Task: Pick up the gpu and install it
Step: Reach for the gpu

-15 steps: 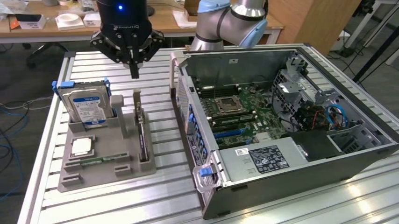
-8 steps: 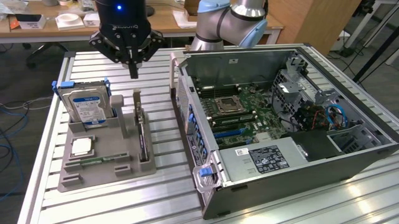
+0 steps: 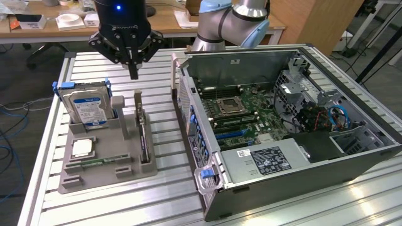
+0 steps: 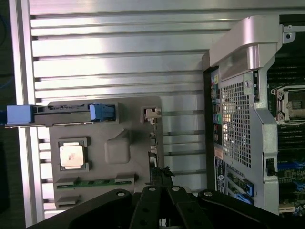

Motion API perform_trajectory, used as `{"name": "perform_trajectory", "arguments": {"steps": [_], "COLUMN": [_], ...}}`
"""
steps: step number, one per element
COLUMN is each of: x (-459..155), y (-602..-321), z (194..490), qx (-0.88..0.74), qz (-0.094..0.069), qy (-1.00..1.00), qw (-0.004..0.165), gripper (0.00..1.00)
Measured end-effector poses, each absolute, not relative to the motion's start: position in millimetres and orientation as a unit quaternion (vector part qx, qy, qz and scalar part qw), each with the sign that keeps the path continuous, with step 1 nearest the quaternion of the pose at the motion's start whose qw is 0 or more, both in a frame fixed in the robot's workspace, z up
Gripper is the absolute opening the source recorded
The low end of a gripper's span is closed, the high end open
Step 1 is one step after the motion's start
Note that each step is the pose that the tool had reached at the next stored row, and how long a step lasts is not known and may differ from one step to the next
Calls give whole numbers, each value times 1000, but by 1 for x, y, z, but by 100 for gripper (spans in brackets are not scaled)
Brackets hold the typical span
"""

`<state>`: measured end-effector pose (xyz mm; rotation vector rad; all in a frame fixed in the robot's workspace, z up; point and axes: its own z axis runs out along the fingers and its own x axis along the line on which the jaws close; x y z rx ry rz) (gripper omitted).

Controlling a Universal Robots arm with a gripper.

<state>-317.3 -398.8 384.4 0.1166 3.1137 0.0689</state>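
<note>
The gripper (image 3: 133, 74) is clenched, with its fingers pressed together and nothing between them. It hangs over the far end of the grey holder (image 3: 119, 162) on the bench (image 3: 94, 207). The gpu (image 3: 144, 139) stands edge-on in the holder's slot on the side nearest the open case (image 3: 283, 127), below the gripper and apart from it. A hard drive (image 3: 88, 107) stands upright at the holder's other side.

arm (image 3: 220, 21) bent at the elbow, hand (image 3: 133, 75) pointing straight down, fingers (image 3: 133, 67) pressed together
</note>
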Motion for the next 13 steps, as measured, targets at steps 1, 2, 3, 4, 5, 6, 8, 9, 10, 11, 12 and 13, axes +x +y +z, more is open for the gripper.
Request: {"name": "perform_trajectory", "arguments": {"steps": [1, 2, 3, 4, 5, 6, 8, 9, 10, 11, 12, 13], "x": [-318, -318, -318, -318, -319, -319, -319, -320, -320, -320, -321, -321], "y": [-399, -399, -399, -399, -399, -399, -399, -399, -399, -399, -399, -399], "z": [384, 384, 384, 384, 384, 384, 384, 384, 384, 384, 384, 384], "qx": [37, 37, 37, 37, 37, 37, 37, 37, 37, 37, 37, 37], "qz": [22, 22, 22, 22, 22, 22, 22, 22, 22, 22, 22, 22], "qy": [999, 999, 999, 999, 999, 999, 999, 999, 999, 999, 999, 999], "qw": [13, 12, 12, 12, 12, 13, 12, 12, 13, 13, 12, 12], "gripper": [11, 11, 11, 11, 11, 11, 11, 11, 11, 11, 11, 11]}}
